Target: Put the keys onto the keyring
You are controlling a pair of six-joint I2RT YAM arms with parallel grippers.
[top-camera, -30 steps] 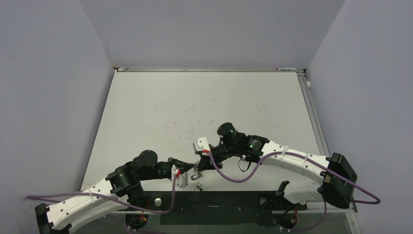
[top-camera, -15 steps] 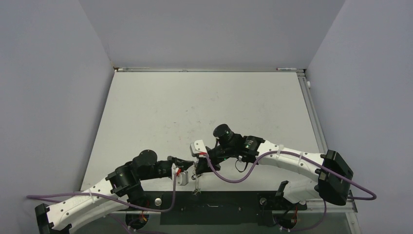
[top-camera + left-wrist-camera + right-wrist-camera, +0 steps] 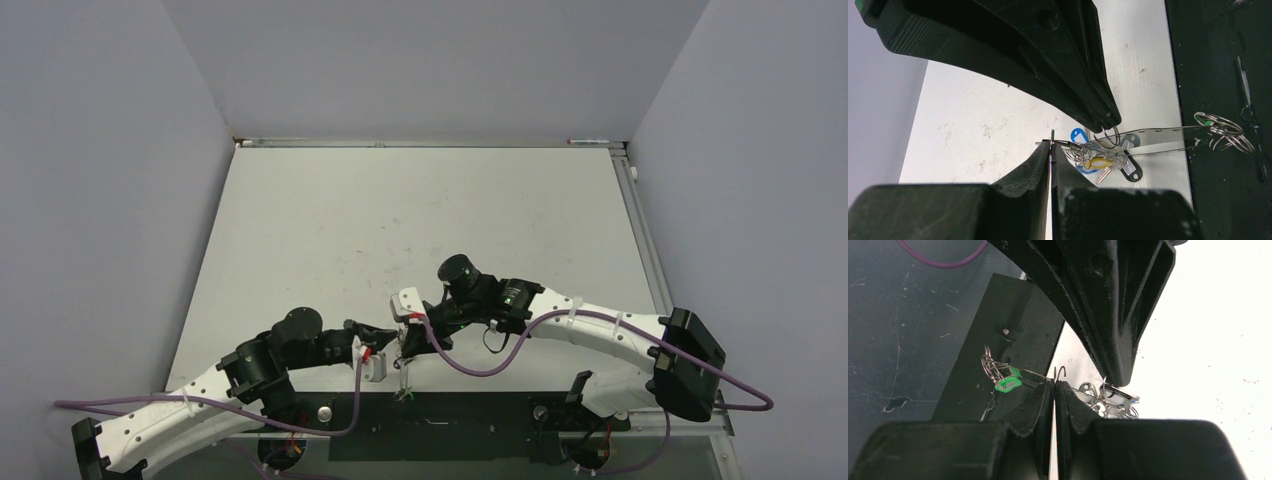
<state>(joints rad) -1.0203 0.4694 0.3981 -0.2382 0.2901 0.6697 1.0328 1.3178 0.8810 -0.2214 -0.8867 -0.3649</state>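
The keyring [image 3: 1168, 131] is a thin grey wire loop held in the air over the table's near edge. My left gripper [image 3: 1052, 145] is shut on one end of the wire. Bunched on it just right of those tips are keys [image 3: 1098, 161] with blue, yellow and black heads. A green-headed key [image 3: 1204, 120] hangs with small rings at the loop's far end. My right gripper [image 3: 1054, 382] is shut on the wire too, between the green key [image 3: 1008, 384] and the bunch [image 3: 1110, 397]. In the top view both grippers, left [image 3: 392, 338] and right [image 3: 406, 340], meet tip to tip.
The white table [image 3: 400, 220] stretches away behind the arms, walled on three sides. A black base strip [image 3: 450, 425] runs along the near edge, under the hanging loop. A purple cable [image 3: 470, 365] sags from the right arm.
The right arm has shifted slightly left toward the left gripper, and its cable has swung with it. Both grippers have stayed shut.
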